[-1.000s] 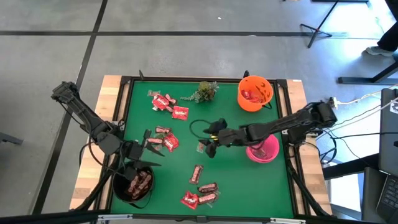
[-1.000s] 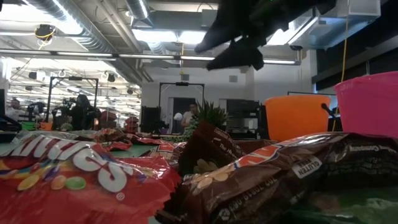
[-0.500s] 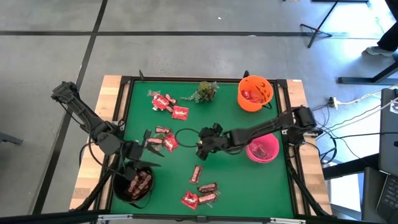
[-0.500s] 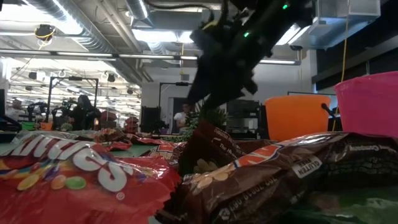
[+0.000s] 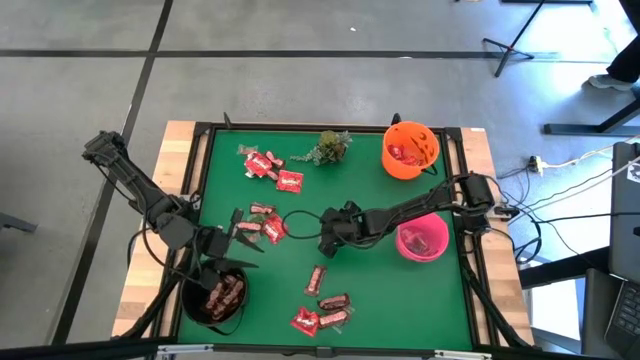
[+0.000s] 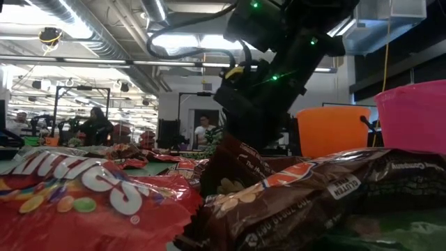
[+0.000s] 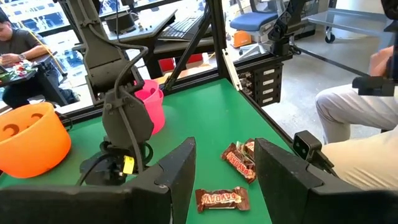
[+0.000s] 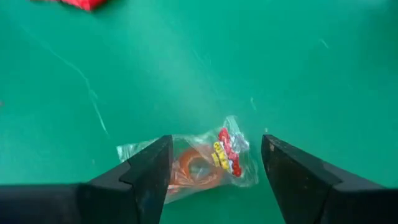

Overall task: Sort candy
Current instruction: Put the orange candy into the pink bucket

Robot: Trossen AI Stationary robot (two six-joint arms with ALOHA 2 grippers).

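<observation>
We are looking down on a green table (image 5: 400, 300) where candy is lying scattered. Three bowls are sitting on it: an orange bowl (image 5: 410, 150) at the far right holding red packets, a pink bowl (image 5: 421, 240) beside the right arm, and a black bowl (image 5: 214, 297) at the near left filling with dark brown-red bars. A small green sprig (image 5: 330, 146) is lying near the far edge.

We are seeing the right gripper (image 5: 326, 240) reaching low over the middle of the table. Its fingers (image 8: 140, 171) are standing wide apart with nothing between them gripped; a clear-wrapped candy (image 8: 194, 163) with an orange sweet inside is lying flat on the green surface directly in the gap, and we cannot tell whether the fingers are touching it.

The left gripper (image 5: 238, 238) is hovering beside the black bowl's far rim, its fingers parted and holding nothing. Just beyond it, red packets (image 5: 270, 228) are lying close by. More red packets (image 5: 268, 167) are lying at the far left, and brown-red bars (image 5: 318, 280) with red packets are lying at the near middle, well apart from both grippers.
</observation>
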